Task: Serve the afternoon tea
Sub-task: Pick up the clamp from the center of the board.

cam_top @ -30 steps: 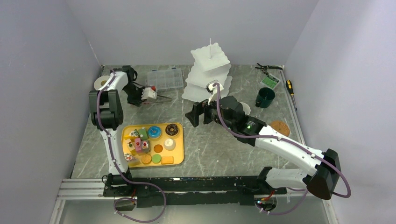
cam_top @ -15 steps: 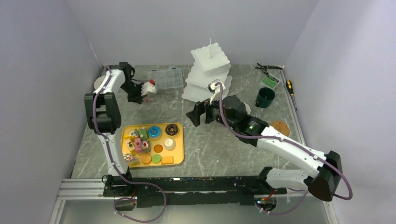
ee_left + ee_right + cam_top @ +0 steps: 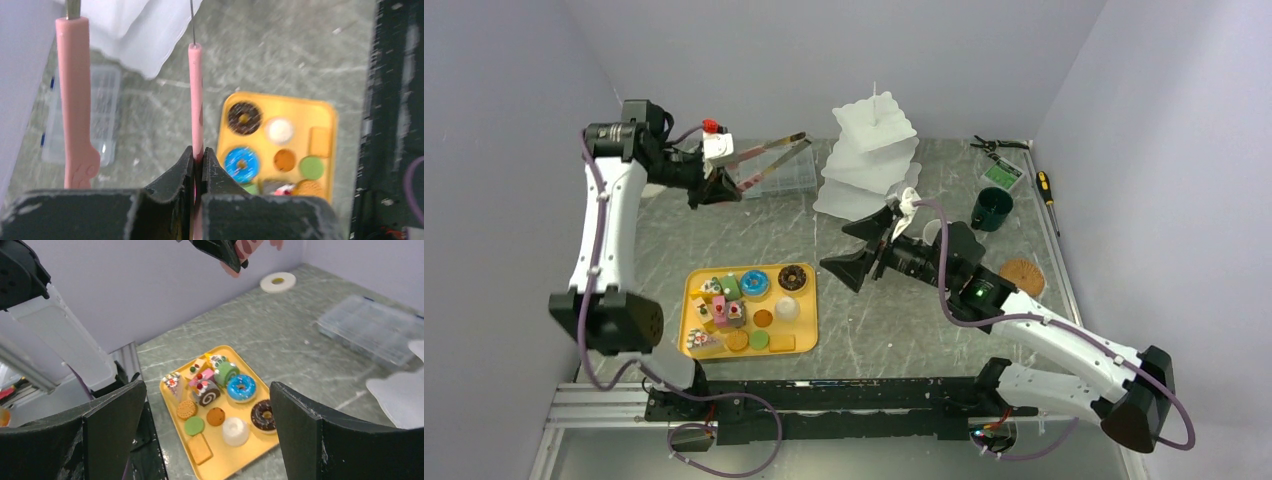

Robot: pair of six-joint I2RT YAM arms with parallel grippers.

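Toy pastries lie on a yellow tray [image 3: 802, 322], among them a blue donut [image 3: 241, 388] and a chocolate donut [image 3: 263, 415]. The white three-tier stand [image 3: 874, 150] is at the back centre. A dark-green mug [image 3: 991, 209] and a cork coaster [image 3: 1024, 274] sit to the right. My left gripper [image 3: 724, 180] is raised at the back left, shut on one arm of the pink tongs [image 3: 195, 100], as the left wrist view [image 3: 198, 155] shows. My right gripper [image 3: 856, 247] is open and empty, above the table right of the tray, facing it [image 3: 205, 386].
A clear compartment box [image 3: 777, 170] lies under the tongs' tips, left of the stand. A white tape roll [image 3: 276, 282] lies by the left wall. Pliers [image 3: 999, 146], a green card [image 3: 1001, 175] and a screwdriver [image 3: 1046, 188] are at the back right. Walls enclose three sides.
My left arm has risen, lifting the pink tongs off the table beside the box. My right gripper has turned toward the tray, its wrist shifted right.
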